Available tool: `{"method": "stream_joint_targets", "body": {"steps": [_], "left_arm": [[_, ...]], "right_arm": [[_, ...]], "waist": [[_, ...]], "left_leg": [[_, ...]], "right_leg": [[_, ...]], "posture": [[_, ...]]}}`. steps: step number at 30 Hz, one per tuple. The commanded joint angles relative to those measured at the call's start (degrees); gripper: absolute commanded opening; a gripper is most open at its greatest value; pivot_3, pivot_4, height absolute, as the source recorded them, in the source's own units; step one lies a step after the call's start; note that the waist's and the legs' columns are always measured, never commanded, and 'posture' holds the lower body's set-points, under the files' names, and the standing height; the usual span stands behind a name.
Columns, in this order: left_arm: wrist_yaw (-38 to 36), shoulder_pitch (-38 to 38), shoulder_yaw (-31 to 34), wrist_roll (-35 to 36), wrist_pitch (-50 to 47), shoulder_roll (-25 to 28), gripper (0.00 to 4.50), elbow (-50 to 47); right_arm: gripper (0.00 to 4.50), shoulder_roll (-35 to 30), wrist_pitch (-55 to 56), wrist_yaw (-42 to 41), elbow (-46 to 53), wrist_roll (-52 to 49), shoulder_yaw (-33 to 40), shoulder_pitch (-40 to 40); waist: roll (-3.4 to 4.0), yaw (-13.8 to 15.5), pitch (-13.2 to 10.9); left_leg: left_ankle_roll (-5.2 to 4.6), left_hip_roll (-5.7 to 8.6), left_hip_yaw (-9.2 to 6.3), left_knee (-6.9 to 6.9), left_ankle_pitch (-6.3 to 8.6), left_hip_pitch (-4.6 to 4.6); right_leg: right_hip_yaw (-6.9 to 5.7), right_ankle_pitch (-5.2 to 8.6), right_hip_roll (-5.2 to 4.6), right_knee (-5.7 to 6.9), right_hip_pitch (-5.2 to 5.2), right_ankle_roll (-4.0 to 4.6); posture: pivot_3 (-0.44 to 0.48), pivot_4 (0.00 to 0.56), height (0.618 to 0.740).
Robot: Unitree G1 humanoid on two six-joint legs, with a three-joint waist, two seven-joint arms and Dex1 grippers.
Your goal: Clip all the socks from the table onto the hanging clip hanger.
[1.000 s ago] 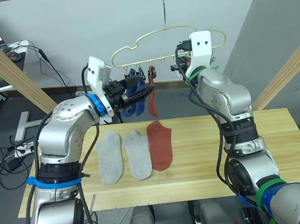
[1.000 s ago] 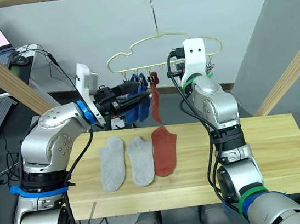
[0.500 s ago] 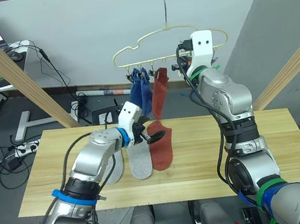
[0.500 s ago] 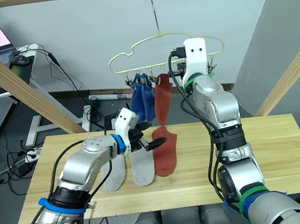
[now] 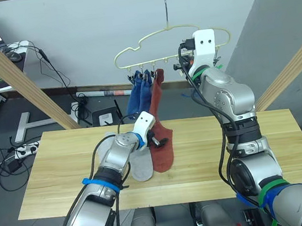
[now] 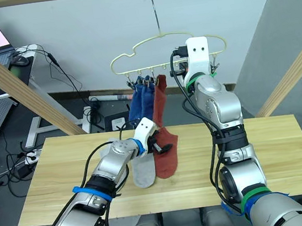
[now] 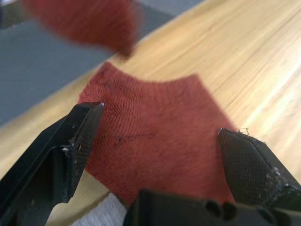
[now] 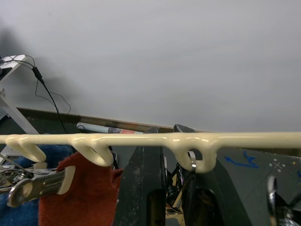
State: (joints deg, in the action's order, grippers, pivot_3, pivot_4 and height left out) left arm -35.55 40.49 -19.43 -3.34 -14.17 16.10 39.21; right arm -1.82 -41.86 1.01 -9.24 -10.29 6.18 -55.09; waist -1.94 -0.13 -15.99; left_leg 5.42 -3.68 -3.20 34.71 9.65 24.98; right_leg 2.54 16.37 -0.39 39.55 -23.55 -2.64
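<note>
On the table (image 5: pixel 256 149), left end effector (image 5: pixel 157 140) spread over a rust-red sock (image 5: pixel 162 147), grey wall behind.

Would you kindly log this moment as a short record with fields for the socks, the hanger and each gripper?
hung socks: two blue socks and one red sock, clipped on the hanger
socks on table: red sock and grey socks, lying flat on the table
left gripper: open, fingers on either side of the lying red sock's cuff
right gripper: up at the hanger's bar, with the bar crossing its fingers
socks left to clip: three
</note>
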Motion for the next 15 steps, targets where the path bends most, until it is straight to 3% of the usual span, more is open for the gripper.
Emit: {"method": "stream_joint_targets", "body": {"steps": [1,7,15], "left_arm": [[0.67,2.39,-1.31,-3.29,2.65,-1.55,4.50,5.79],[-3.57,4.53,-1.16,-4.70,3.97,-3.06,4.50,12.11],[-5.59,3.80,-0.49,-5.30,4.53,-3.09,2.02,11.80]], "right_arm": [[0.05,-0.21,0.71,-0.24,2.37,-0.63,0.47,-1.57],[0.05,-0.20,0.33,-0.09,2.96,-0.58,0.61,-1.44],[0.05,-0.02,0.10,-0.10,3.07,-0.64,0.57,-1.29]], "waist": [[0.00,0.00,0.00],[0.02,-0.02,0.03],[0.02,-0.06,0.03]], "left_leg": [[0.00,0.01,0.00,0.00,0.00,0.00],[0.00,0.02,0.00,0.04,0.00,-0.02],[-0.01,0.02,-0.01,0.06,-0.01,-0.03]], "right_leg": [[0.00,0.00,0.00,0.00,0.00,0.00],[0.00,0.00,-0.01,0.03,0.04,0.00],[0.00,0.00,0.00,0.10,0.03,0.00]], "posture": [[0.073,0.210,0.740],[0.065,0.210,0.740],[0.065,0.210,0.740]]}}
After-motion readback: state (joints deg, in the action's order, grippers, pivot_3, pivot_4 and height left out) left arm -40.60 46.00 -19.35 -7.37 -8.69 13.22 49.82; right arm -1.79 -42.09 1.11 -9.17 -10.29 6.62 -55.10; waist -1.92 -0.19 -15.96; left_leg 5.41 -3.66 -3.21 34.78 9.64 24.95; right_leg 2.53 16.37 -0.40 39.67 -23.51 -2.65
